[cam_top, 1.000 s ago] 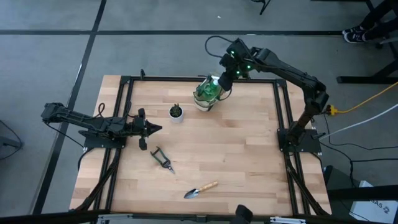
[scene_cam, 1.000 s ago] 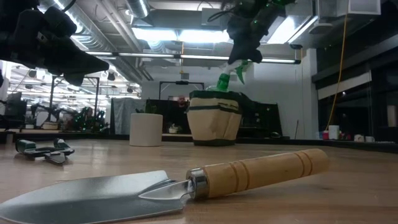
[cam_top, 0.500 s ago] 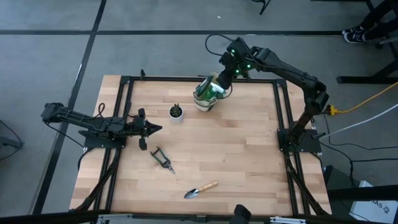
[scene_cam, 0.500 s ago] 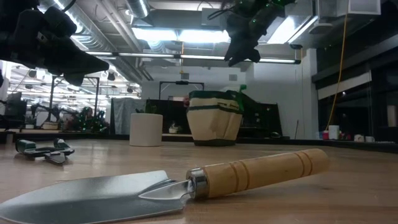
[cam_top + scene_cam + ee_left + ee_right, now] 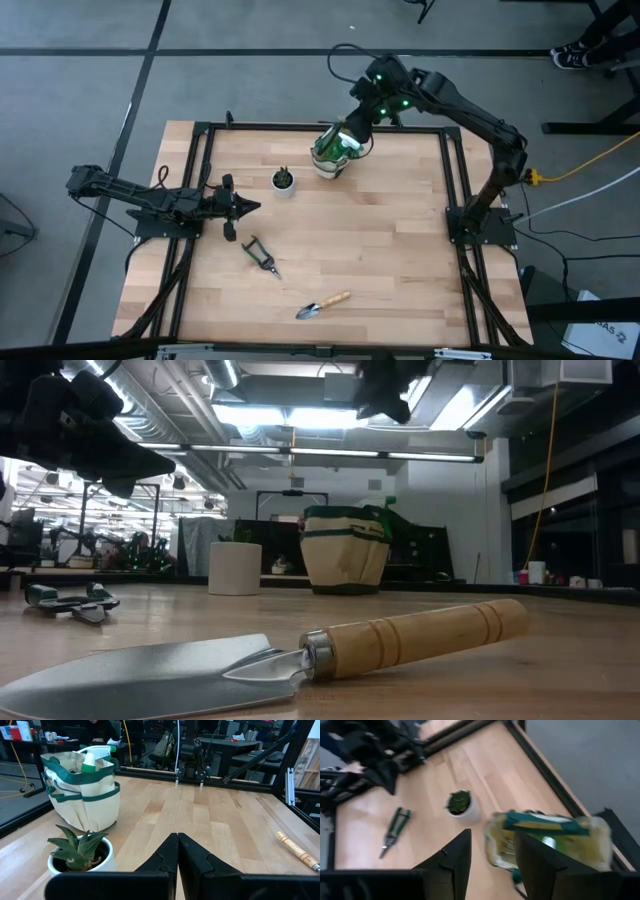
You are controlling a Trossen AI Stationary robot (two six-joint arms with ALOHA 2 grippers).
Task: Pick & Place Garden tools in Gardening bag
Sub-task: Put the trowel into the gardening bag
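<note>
The tan gardening bag with green trim [image 5: 332, 152] stands on the table's far side. The green spray bottle [image 5: 94, 758] stands in it, head sticking out; it also shows in the low view [image 5: 384, 510]. My right gripper [image 5: 492, 854] is open and empty, high above the bag [image 5: 547, 840]. The green-handled pruning shears [image 5: 260, 254] and the wooden-handled trowel [image 5: 322, 304] lie flat on the table. My left gripper [image 5: 177, 851] is shut and empty, held above the table's left side, near the plant pot. No stick tool shows.
A small white pot with a green plant [image 5: 284, 181] stands just left of the bag, between it and my left gripper [image 5: 246, 207]. A black frame runs around the table's edge [image 5: 452, 170]. Bare wood lies across the middle and right [image 5: 400, 240].
The spray bottle, which hung under my right gripper above the bag, has dropped into the bag and stands there with its head out. My right gripper has let go of it and gone up, clear of the bag.
</note>
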